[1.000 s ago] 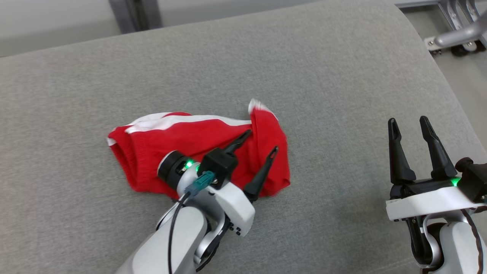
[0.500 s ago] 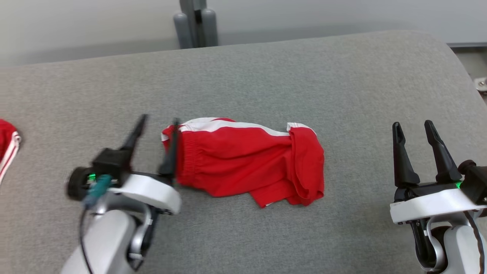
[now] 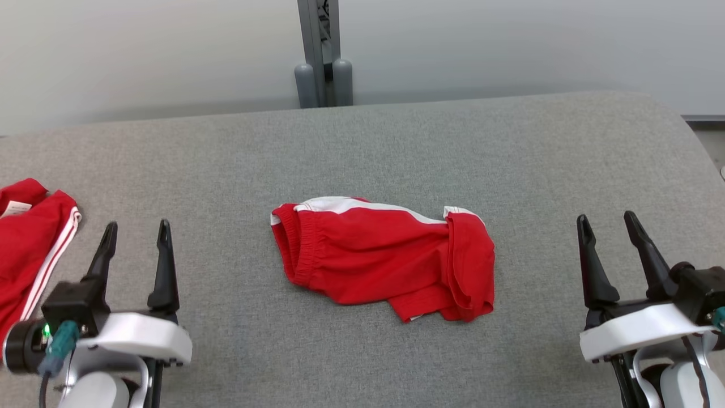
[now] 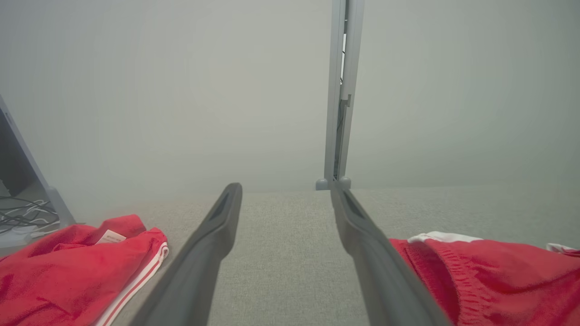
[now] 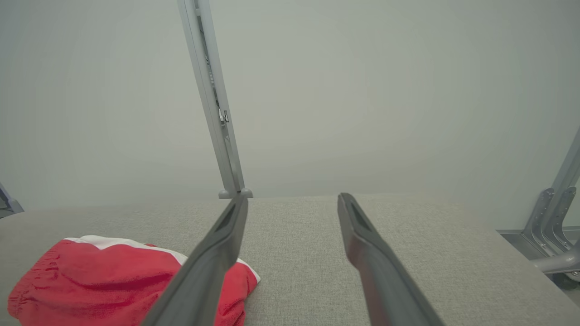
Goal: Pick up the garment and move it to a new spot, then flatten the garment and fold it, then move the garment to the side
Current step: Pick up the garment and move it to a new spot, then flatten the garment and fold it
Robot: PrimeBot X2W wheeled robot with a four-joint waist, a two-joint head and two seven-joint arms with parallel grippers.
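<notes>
Red shorts (image 3: 385, 258) lie rumpled mid-way across the grey upholstered surface (image 3: 362, 147), hem end folded over. Left gripper (image 3: 137, 224) and right gripper (image 3: 606, 216): jaws released, empty, well clear. Recommended: pinch waistband and hem corners, draw outward; avoid the second red garment (image 3: 28, 238)

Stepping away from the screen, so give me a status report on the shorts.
Left pincer and right pincer open, empty. Red shorts rumpled on grey cushion, untouched. Second red garment far left; nothing blocking.

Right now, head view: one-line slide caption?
Red shorts lie on the grey cushion between the open left gripper and open right gripper.
</notes>
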